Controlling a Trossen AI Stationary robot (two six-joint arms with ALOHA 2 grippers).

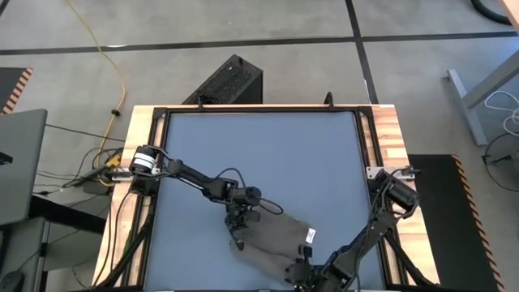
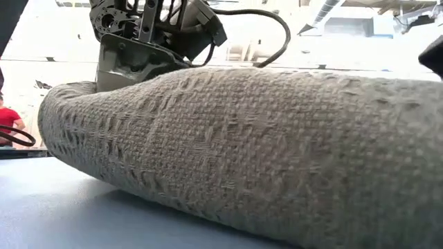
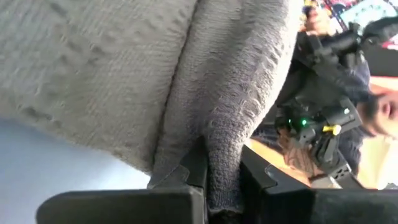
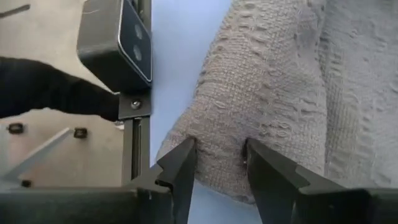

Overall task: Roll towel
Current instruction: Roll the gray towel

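Two grippers on towel (image 1: 272, 238), left gripper (image 3: 222, 180) pinching a fold, right gripper (image 4: 219, 163) straddling its end, grip unclear

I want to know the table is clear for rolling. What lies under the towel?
Only the blue-grey table top shows around the towel. What is beneath the cloth is covered. The left gripper pinches a fold; the right gripper straddles its end.

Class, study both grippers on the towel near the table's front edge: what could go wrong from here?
1. The left gripper pinches only a thin fold of the towel; pulling might slip it free.
2. The right gripper straddles a corner, jaws not yet tight; it may close on too little cloth.
3. The towel lies near the table's front edge and could slide off.
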